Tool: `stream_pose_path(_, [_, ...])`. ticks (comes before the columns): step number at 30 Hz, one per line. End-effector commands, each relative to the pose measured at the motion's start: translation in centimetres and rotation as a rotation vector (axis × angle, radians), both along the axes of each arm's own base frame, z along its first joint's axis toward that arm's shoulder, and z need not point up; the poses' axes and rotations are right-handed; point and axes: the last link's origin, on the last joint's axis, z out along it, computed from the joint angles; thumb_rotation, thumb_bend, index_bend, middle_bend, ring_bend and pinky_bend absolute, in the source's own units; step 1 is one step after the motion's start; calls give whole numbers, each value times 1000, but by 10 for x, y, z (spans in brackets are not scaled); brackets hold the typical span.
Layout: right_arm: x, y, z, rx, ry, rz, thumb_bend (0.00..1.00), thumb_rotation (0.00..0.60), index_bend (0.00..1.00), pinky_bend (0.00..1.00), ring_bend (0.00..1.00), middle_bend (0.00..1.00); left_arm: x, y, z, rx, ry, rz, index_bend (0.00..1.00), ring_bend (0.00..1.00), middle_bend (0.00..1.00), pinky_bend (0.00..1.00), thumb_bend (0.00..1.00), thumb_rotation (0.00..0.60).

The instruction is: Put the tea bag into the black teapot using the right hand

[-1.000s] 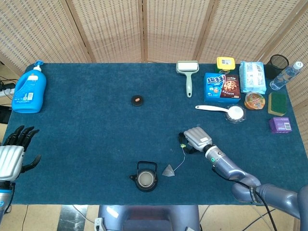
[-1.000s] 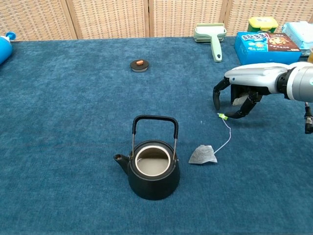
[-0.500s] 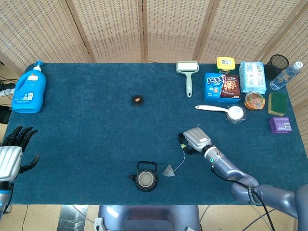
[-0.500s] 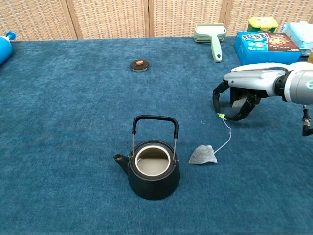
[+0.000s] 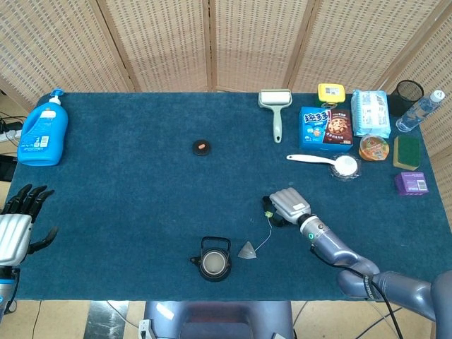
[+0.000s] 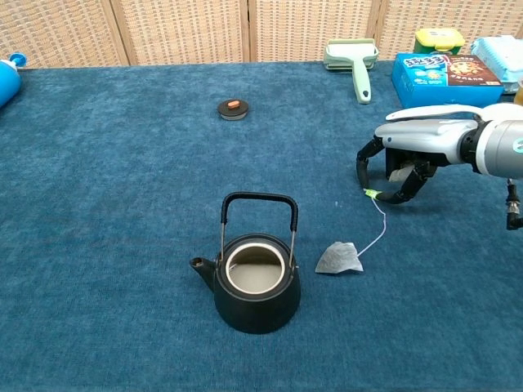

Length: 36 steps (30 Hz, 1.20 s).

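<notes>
The black teapot [image 5: 214,263] [image 6: 255,286] stands lidless near the table's front edge, handle upright. Just right of it the grey tea bag [image 5: 248,250] [image 6: 338,258] lies flat on the cloth. Its white string runs up to a small green tag [image 6: 372,194] [image 5: 268,214]. My right hand [image 5: 286,205] [image 6: 409,155] hovers over that tag, its fingers arched down with the tips either side of it and a gap between them. The tag still lies on the cloth. My left hand [image 5: 18,226] hangs off the table's left edge, fingers spread and empty.
The teapot lid [image 5: 202,147] [image 6: 233,108] lies mid-table. A blue detergent bottle [image 5: 43,131] stands far left. At the back right are a lint roller [image 5: 275,106], a cookie box [image 5: 325,127], a white spoon [image 5: 325,162] and several small packages.
The right hand has barely shifted over the tag. Tea bag, string and teapot lie where they were.
</notes>
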Motion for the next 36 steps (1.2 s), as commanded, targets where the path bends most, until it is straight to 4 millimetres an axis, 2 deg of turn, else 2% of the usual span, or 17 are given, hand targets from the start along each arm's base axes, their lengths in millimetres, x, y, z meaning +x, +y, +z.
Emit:
stream_pose_path(1, [0,0,-1,-2,1,2,442,600,447,1000,1000,1000,0,0,0,1,1,1,141,0,116,137,350,600])
stream_pose_path(36, [-3,1,-4,-9,7,-11,473,600,522,1000,1000,1000,-3,-1,3,12,-1,4,141,0,116,137,351,600])
